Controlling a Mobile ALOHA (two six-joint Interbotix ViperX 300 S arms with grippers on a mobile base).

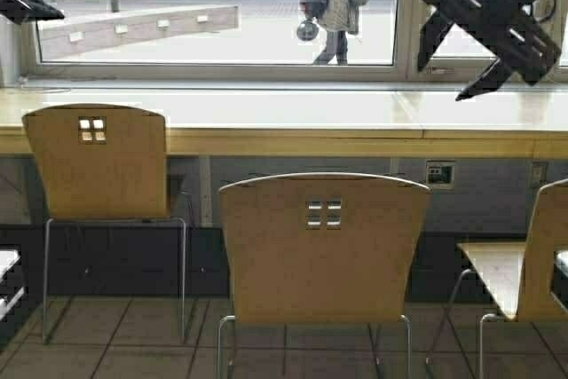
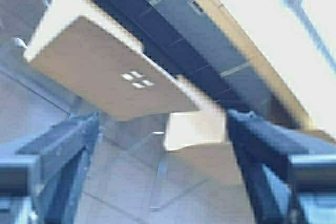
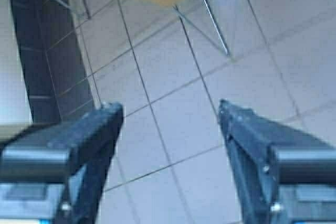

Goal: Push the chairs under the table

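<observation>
The left gripper (image 2: pixel 157 129) is raised at 10 o'clock, jaws held apart, nothing between them. The left chair (image 1: pixel 98 161) is tucked close to the worktop (image 1: pixel 293 122). The middle chair (image 1: pixel 324 246) is seen at 6 o'clock, well back. The right gripper (image 1: pixel 448 64) is held at 2 o'clock, fingers spread, empty.

We see our right gripper (image 1: pixel 484 37) as black, its fingers solid and tapering; at the wrists our fingers (image 3: pixel 79 145) look dark blue-grey, blocky, with small pale screws
</observation>
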